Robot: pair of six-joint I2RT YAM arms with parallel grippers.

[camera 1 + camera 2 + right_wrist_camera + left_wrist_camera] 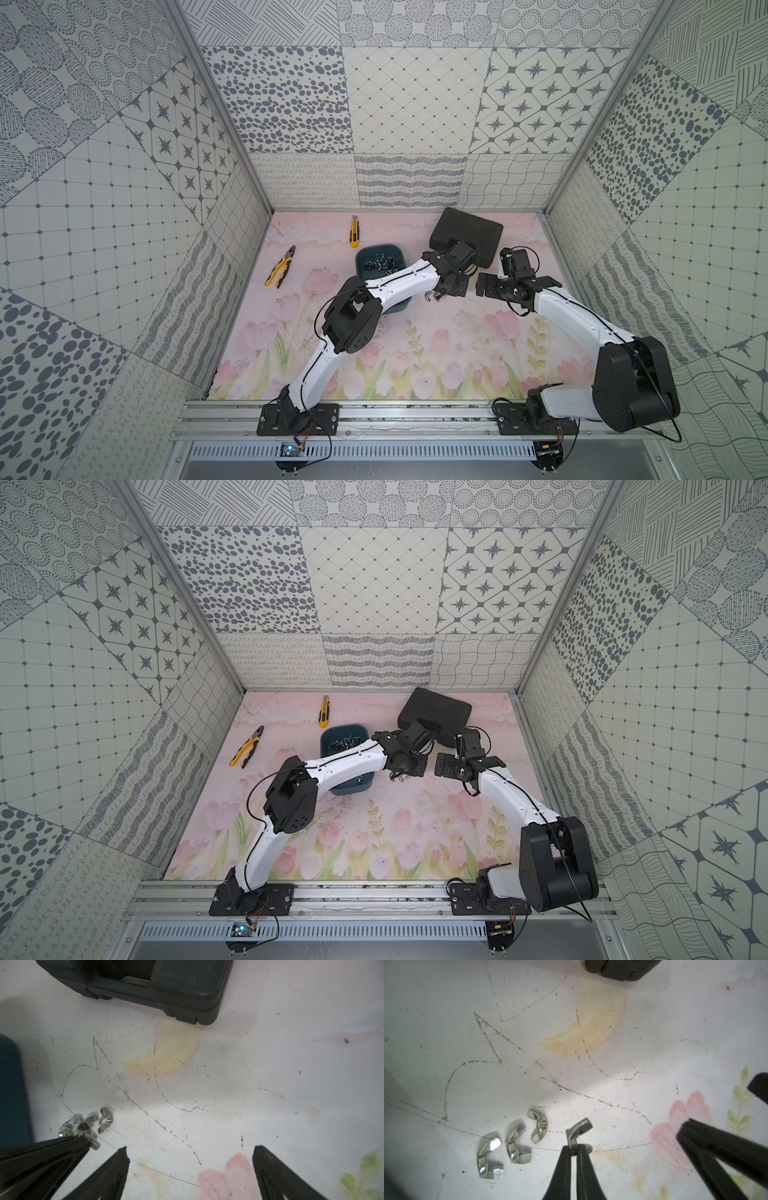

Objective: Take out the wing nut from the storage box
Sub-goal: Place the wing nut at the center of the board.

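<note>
The storage box (400,306) is a dark teal tub at mid-table, partly under my left arm, with several wing nuts (380,262) inside. My left gripper (574,1150) hangs just right of the box, low over the mat, shut on one silver wing nut (579,1129) by a wing. Three more wing nuts (515,1147) lie on the mat beside it, also visible in the right wrist view (105,1121). My right gripper (190,1148) stands open and empty close to the right of the left gripper (436,296).
A black hard-shell case (469,232) lies at the back right, just behind both grippers. Yellow-handled pliers (280,266) and a yellow utility knife (354,232) lie at the back left. The floral mat is scratched.
</note>
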